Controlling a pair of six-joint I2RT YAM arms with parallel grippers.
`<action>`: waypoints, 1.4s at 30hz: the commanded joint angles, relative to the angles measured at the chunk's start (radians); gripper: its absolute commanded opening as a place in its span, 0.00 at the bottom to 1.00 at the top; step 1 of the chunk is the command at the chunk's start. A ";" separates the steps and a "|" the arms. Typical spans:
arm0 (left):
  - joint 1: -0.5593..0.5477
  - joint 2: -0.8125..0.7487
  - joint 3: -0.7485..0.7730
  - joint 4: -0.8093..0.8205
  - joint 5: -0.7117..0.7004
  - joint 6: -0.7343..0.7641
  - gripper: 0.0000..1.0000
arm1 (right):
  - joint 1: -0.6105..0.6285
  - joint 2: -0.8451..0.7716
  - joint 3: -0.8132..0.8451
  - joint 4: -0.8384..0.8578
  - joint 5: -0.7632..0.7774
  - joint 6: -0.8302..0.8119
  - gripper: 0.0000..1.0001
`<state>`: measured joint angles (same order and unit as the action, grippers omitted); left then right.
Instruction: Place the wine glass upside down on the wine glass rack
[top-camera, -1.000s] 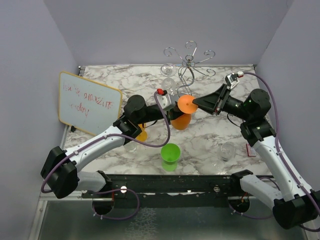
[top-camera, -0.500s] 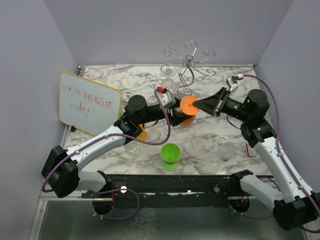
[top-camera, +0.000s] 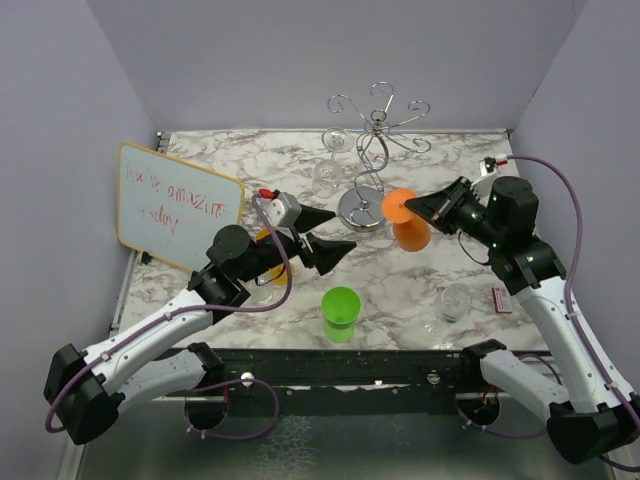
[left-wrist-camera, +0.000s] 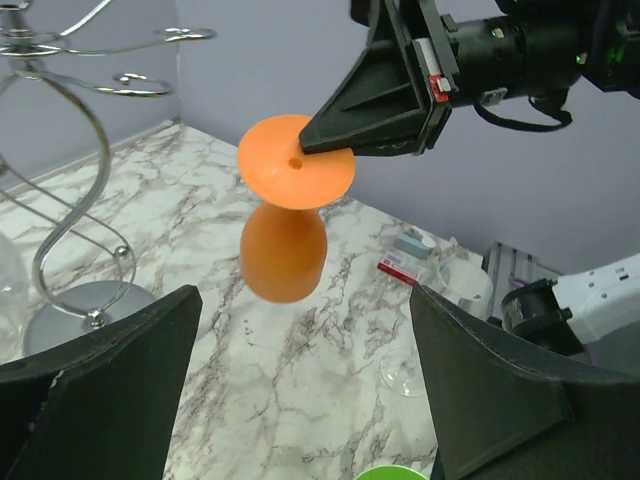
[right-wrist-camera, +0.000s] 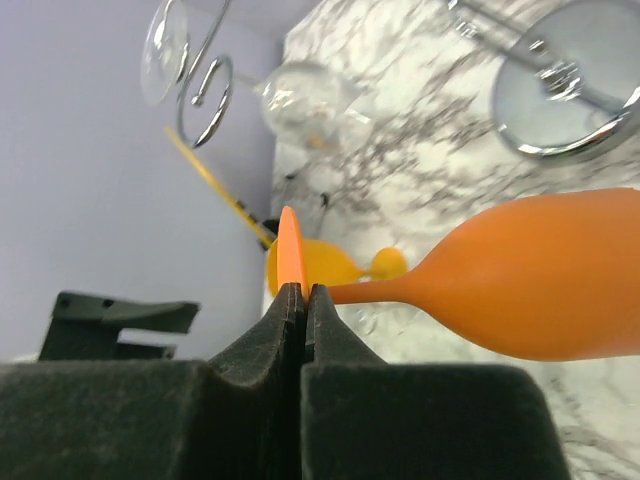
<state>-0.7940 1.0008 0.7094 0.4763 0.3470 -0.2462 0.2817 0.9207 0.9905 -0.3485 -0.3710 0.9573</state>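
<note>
An orange wine glass (top-camera: 410, 232) hangs upside down, foot up and bowl down, above the marble table. My right gripper (top-camera: 412, 207) is shut on the rim of its round foot (right-wrist-camera: 291, 245), and the bowl (right-wrist-camera: 540, 280) juts out to the right in the right wrist view. My left gripper (top-camera: 325, 232) stands open and empty to the left of the glass, apart from it, and its wrist view shows the glass (left-wrist-camera: 283, 245) ahead between the wide fingers (left-wrist-camera: 100, 385). The chrome wine glass rack (top-camera: 375, 130) stands just behind, with its mirrored base (top-camera: 358, 208) beside the glass.
A green cup (top-camera: 341, 312) stands near the front edge. A clear glass (top-camera: 455, 300) and a small red and white item (top-camera: 500, 298) lie at the front right. A whiteboard (top-camera: 178, 205) leans at the left. A yellow glass (right-wrist-camera: 315, 262) lies under my left arm. A clear glass hangs upside down from the rack.
My left gripper opened, let go of the orange glass and drew back to the left. My right gripper shut on the glass's foot and carried it to the right.
</note>
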 joint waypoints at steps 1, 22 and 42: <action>-0.001 -0.111 -0.015 -0.147 -0.185 -0.073 0.86 | 0.004 -0.020 0.067 -0.168 0.294 -0.153 0.01; -0.001 -0.177 0.085 -0.426 -0.289 -0.103 0.86 | -0.058 0.169 0.206 -0.071 0.750 -0.251 0.01; 0.000 -0.141 0.114 -0.444 -0.270 -0.123 0.86 | -0.084 0.222 0.210 0.404 0.437 -0.175 0.01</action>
<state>-0.7940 0.8616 0.7944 0.0486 0.0776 -0.3553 0.2012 1.1221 1.1992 -0.0715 0.2104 0.7433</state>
